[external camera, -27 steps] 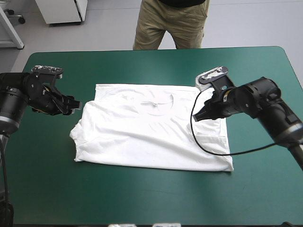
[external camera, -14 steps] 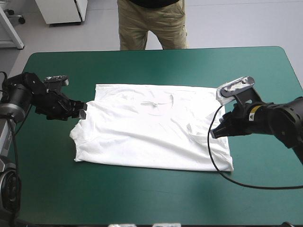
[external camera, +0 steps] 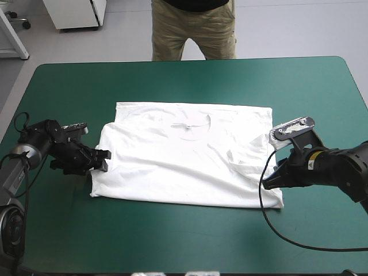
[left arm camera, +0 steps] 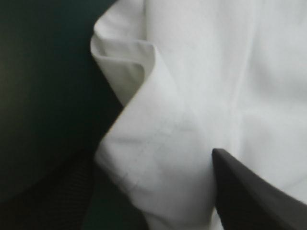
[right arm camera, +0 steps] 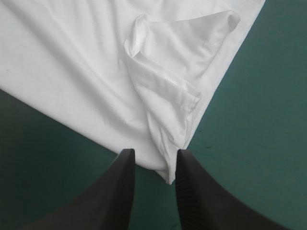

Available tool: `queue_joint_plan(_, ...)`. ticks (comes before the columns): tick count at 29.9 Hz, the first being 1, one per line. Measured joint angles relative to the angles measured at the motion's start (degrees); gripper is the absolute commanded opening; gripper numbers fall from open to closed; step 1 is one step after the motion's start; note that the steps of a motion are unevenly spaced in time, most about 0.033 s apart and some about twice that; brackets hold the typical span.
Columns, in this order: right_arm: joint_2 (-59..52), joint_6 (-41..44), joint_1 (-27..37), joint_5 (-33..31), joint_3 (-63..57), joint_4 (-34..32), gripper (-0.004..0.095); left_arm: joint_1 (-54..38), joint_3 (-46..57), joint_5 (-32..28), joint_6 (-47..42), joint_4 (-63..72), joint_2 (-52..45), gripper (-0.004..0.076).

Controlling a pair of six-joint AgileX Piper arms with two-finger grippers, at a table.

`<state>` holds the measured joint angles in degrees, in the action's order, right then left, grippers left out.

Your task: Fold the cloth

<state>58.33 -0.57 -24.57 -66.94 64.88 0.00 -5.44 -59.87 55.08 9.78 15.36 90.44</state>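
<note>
- The T-shirt (external camera: 184, 155) lies spread flat in the middle of the table on the teal-green cover (external camera: 172, 241). Its neckline (external camera: 190, 125) is toward the far edge.
- The right-hand sleeve (external camera: 241, 155) looks turned in over the body, and in the right wrist view it's a rumpled flap (right arm camera: 168, 96). The left edge looks doubled over too, but the sleeve there still sticks out, not yet tucked in.
- The left gripper (external camera: 103, 161) sits low at the shirt's left edge, nearer the front corner than the shoulder. In its wrist view the black fingers stand well apart (left arm camera: 148, 158). The folded edge of the shirt (left arm camera: 158, 143) lies between them, but nothing is clamped.
- The right gripper (external camera: 267, 184) hovers high over the front right corner. Its claw has a narrowish gap but isn't pinched (right arm camera: 153, 153), and the shirt corner (right arm camera: 168, 175) lies on the table well below the fingers.
- So my read is that it's early days. The shirt is flattened and lined up, and the left claw is low at the shirt's edge ready to grab, while the right one hovers high.
- What's left is closing on the cloth, tucking the left sleeve, then all the body folds. No big fold shows yet, and it's nowhere near a bundle.
</note>
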Motion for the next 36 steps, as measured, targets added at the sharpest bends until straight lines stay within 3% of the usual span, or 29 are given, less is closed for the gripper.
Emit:
queue_joint_plan(10, 0.0, 0.0, 0.0, 0.9, -0.2, 0.3, 0.0287, -5.1, 0.1, -3.0, 3.5, 5.8, -0.1, 0.0472)
queue_joint_plan(19, 0.0, 0.0, 0.0, 1.6, -0.3, 0.4, 0.0283, -5.3, 0.3, -7.9, 4.7, 8.9, 2.3, 0.0104)
queue_joint_plan(24, 0.0, 0.0, 0.0, 1.6, -0.4, 0.5, 0.0283, -5.4, 0.4, -6.8, 4.9, 7.8, 4.1, 0.0091)
queue_joint_plan(29, 0.0, 0.0, 0.0, 1.6, -0.4, 0.5, 0.0284, -5.4, 0.4, -7.4, 5.2, 7.7, 3.0, -0.0009)
queue_joint_plan(36, 0.0, 0.0, 0.0, 1.6, -0.4, 0.6, 0.0284, -5.3, -2.8, -6.4, 5.5, 7.3, -0.8, -0.0009)
